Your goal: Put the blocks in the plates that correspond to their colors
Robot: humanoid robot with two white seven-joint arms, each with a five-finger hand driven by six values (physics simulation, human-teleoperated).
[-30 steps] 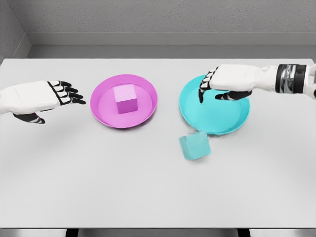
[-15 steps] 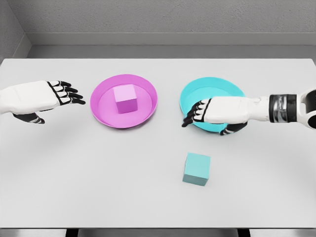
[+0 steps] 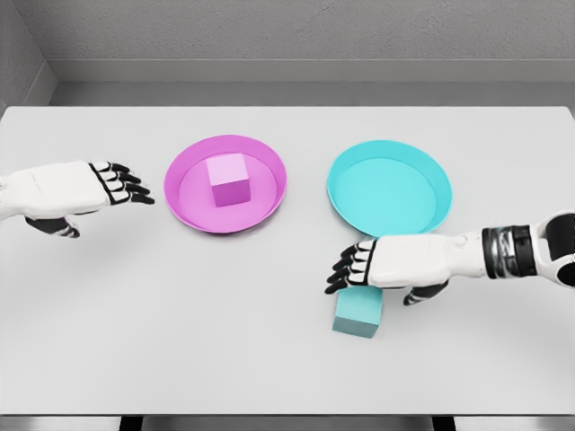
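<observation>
1. The left hand (image 3: 85, 187) hovers over the white table (image 3: 180, 323) at the far left, palm down, its black-tipped fingers stretched flat toward the pink plate and holding nothing.
2. The pink plate (image 3: 184, 171) lies left of the table's middle, apart from the left hand's fingertips. The pink block (image 3: 228, 180) sits upright inside it, near its centre.
3. The cyan plate (image 3: 388, 190) lies right of the middle, near the pink plate but not touching it. Nothing sits in it.
4. The cyan block (image 3: 358, 313) rests on the bare table in front of the cyan plate, outside it and clear of its rim.
5. The right hand (image 3: 377, 266) reaches in from the right edge, palm down, directly over the back part of the cyan block and covering its far edge. Its fingers point left, loosely spread and slightly bent, with the thumb hanging below to the right of the block. Whether the palm touches the block cannot be told; the fingers are not wrapped around it.
6. No brand, label or writing can be read on any surface.
</observation>
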